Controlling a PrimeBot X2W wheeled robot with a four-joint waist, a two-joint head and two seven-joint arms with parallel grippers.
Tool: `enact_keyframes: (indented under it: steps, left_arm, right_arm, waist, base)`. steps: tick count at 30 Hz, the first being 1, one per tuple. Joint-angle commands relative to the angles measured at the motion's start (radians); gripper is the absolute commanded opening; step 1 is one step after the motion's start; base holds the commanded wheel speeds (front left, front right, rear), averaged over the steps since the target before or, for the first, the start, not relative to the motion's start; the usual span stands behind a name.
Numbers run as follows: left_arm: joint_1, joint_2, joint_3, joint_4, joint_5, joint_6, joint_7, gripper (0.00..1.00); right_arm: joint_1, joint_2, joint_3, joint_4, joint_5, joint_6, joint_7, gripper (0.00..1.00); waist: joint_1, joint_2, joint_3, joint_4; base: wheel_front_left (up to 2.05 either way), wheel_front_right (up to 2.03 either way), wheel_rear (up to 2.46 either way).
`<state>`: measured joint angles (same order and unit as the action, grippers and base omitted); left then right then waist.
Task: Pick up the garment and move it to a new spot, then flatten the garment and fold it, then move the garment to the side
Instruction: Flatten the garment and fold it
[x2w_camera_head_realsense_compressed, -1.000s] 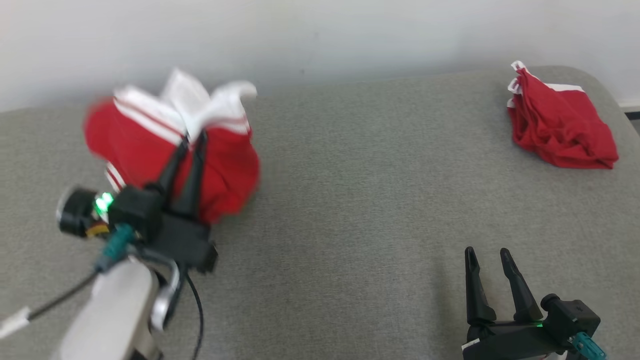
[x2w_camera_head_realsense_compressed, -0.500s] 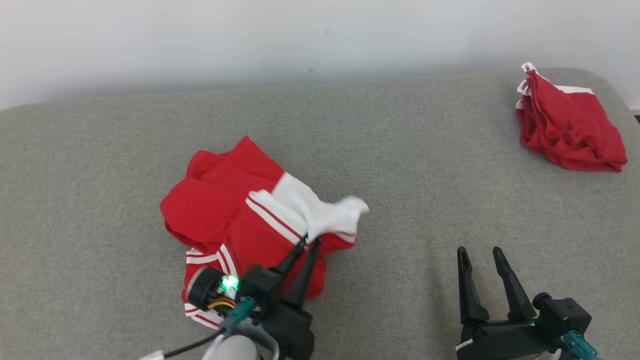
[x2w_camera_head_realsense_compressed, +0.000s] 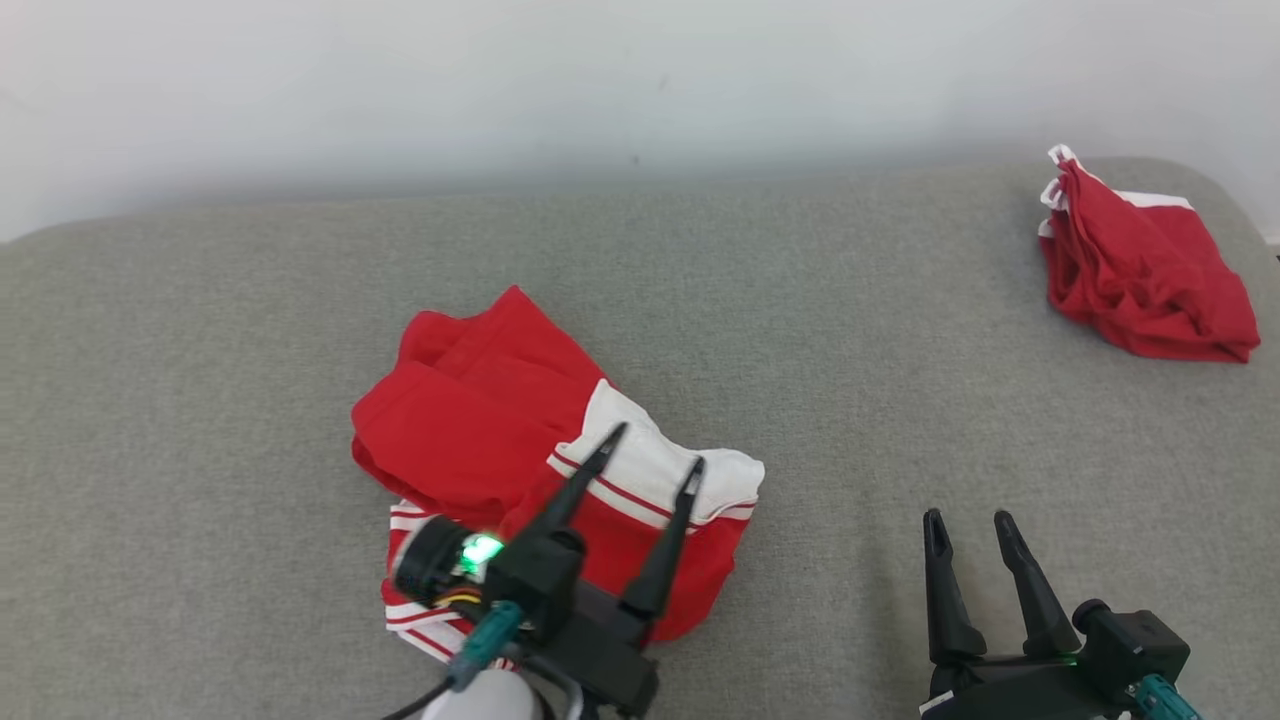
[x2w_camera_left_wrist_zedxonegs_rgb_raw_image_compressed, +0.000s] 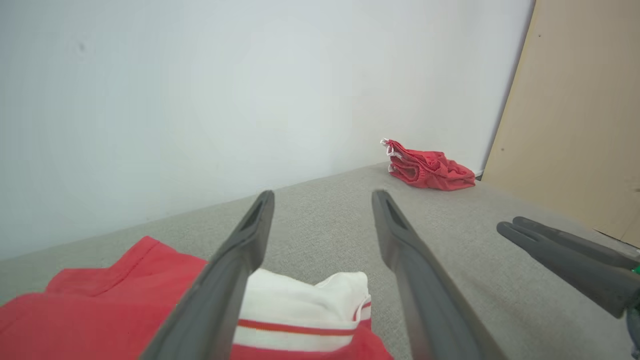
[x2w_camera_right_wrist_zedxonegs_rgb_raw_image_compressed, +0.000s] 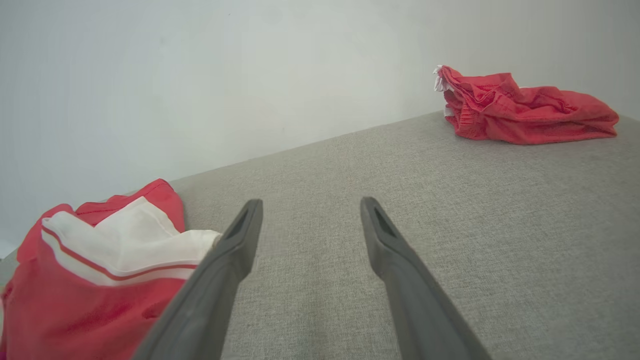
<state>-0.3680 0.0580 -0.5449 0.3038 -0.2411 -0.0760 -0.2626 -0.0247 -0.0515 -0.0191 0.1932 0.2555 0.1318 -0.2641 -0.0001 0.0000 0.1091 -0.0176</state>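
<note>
Now, entry: your left claw, fingers spread and empty, above the white band of the crumpled red garment lying under and beyond its tips; right claw, likewise spread, idle well to its right; pinch opposite edges with both and draw flat.

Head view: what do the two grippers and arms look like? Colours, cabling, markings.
Left gripper: two long, tapered dark fingers on a black body, a round black module with a lit green light, a teal connector, a black cable and a pale forearm. Right gripper: same fingers and body, a small green lamp and a teal plug.
</note>
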Motion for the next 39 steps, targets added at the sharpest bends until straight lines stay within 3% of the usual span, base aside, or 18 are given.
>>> enact_keyframes:
  steps: [1, 6, 14, 26, 27, 28, 29, 39]
  left_arm:
    - [0.018, 0.010, 0.010, -0.005, 0.006, 0.006, -0.003, 1.00]
    - [0.069, 0.052, 0.107, -0.044, 0.014, 0.032, -0.003, 1.00]
    - [0.137, 0.090, 0.193, 0.009, 0.004, 0.020, -0.003, 1.00]
    - [0.128, 0.045, 0.212, 0.206, -0.027, -0.028, -0.003, 1.00]
    - [0.123, 0.041, 0.211, 0.222, -0.031, -0.029, -0.003, 0.78]
    - [0.114, 0.039, 0.210, 0.225, -0.026, -0.033, -0.003, 0.35]
    - [0.107, 0.036, 0.209, 0.222, -0.026, -0.038, -0.003, 0.00]
    - [0.061, 0.015, 0.110, 0.117, 0.009, -0.054, -0.003, 0.00]
  right_arm:
    - [0.007, 0.003, 0.001, 0.000, 0.008, -0.003, 0.000, 1.00]
    - [0.011, 0.003, 0.007, 0.000, 0.011, -0.003, 0.000, 1.00]
    - [0.008, 0.003, 0.015, 0.002, 0.007, -0.003, 0.000, 1.00]
    - [-0.008, -0.001, 0.010, 0.004, -0.003, -0.003, 0.000, 1.00]
    - [-0.009, -0.002, 0.010, 0.002, -0.004, -0.003, 0.000, 1.00]
    - [-0.009, -0.003, 0.010, 0.001, -0.005, -0.003, 0.000, 1.00]
    - [-0.009, -0.004, 0.009, -0.001, -0.005, -0.003, 0.000, 1.00]
    - [-0.004, -0.005, 0.008, -0.001, 0.002, -0.003, 0.000, 1.00]
  waist:
    - [0.0001, 0.0000, -0.013, 0.014]
    - [0.0001, 0.0000, -0.025, 0.036]
    - [0.0001, 0.0000, -0.015, 0.038]
    - [0.0001, 0.0000, 0.008, -0.008]
    - [0.0001, 0.0000, 0.008, -0.011]
    - [0.0001, 0.0000, 0.008, -0.014]
    - [0.0001, 0.0000, 0.007, -0.016]
    - [0.0001, 0.0000, -0.009, -0.044]
  base:
    - [0.00, 0.00, 0.00]
    - [0.00, 0.00, 0.00]
    - [0.00, 0.00, 0.00]
    - [0.00, 0.00, 0.00]
    - [0.00, 0.00, 0.00]
    - [0.00, 0.00, 0.00]
    - [0.00, 0.00, 0.00]
    - [0.00, 0.00, 0.00]
